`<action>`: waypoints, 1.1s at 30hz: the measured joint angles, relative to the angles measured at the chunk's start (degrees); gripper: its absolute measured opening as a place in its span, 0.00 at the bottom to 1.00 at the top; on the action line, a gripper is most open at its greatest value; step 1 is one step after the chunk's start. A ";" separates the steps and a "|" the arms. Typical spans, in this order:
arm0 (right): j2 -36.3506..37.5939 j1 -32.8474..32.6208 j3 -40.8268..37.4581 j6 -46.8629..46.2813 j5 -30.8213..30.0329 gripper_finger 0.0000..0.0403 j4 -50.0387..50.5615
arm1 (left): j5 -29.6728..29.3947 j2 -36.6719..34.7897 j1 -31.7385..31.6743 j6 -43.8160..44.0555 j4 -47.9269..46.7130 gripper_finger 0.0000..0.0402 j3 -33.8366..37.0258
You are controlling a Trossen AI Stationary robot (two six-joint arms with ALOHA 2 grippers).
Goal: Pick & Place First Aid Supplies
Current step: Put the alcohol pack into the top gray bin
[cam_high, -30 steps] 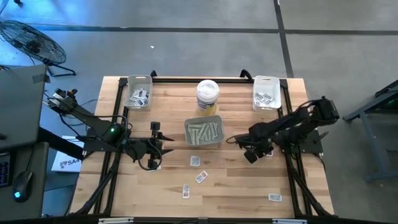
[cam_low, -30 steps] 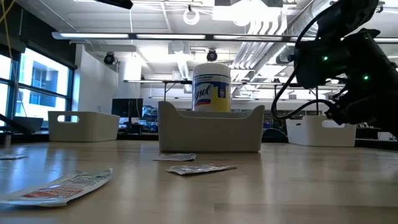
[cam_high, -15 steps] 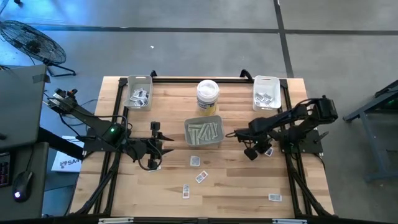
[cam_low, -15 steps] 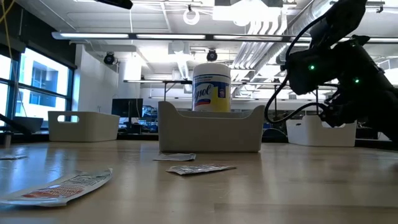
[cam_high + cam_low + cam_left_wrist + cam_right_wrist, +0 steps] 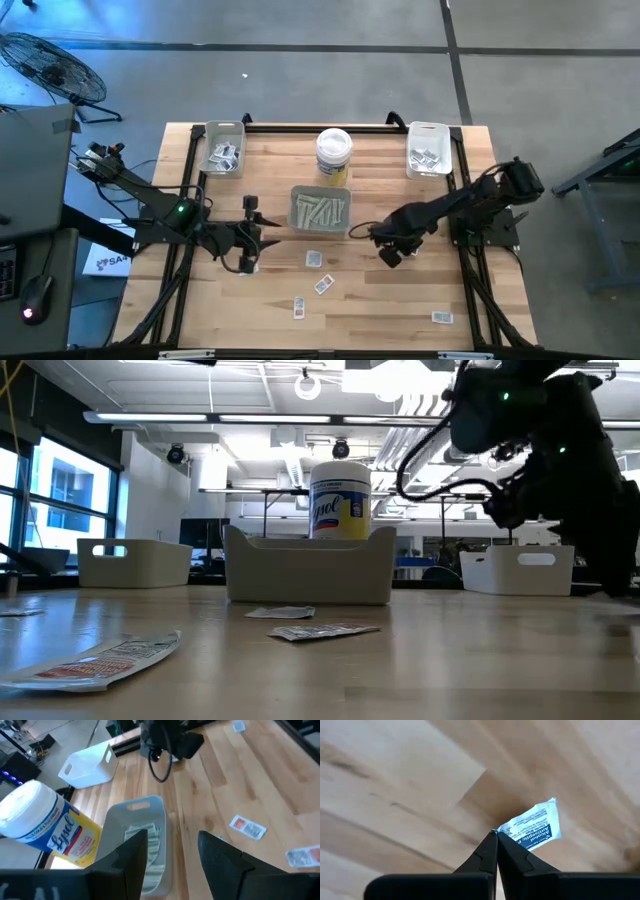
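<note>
Right claw (image 5: pixel 496 834) is pinching shut on one corner of a small white square paper packet with blue print (image 5: pixel 534 826) above the wooden tabletop (image 5: pixel 395 780); carrying gently is advisable, since the corner grip looks slight.

A grey tray (image 5: pixel 321 229) of pale strips (image 5: pixel 320 211) sits mid-table below the white tub (image 5: pixel 334 154). The right gripper (image 5: pixel 356 232) is well to the right of the tray's corner, not touching it. Small packets (image 5: pixel 320 284) lie scattered nearer the front.

Two dark arms, black looped cables, green indicator lights; right pincer (image 5: pixel 495 851) fingers taper to points.
</note>
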State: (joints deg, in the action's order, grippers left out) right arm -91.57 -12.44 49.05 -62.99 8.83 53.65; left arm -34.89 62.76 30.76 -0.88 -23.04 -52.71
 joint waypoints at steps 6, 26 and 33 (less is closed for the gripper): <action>0.02 -5.43 2.81 -5.06 -0.92 0.00 -0.34 | -0.01 -0.02 0.00 0.23 3.65 0.42 -0.02; 0.07 -16.99 5.21 6.75 -17.96 0.00 -37.09 | -1.08 -0.02 -0.02 1.06 9.59 0.42 -0.02; 0.07 -16.04 5.16 26.61 -16.49 0.00 -49.40 | 9.42 0.54 -0.12 -4.90 13.11 0.42 5.49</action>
State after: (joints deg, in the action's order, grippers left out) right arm -91.50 -28.48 54.22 -36.38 -7.66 4.25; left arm -25.47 63.30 30.64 -5.78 -9.93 -47.21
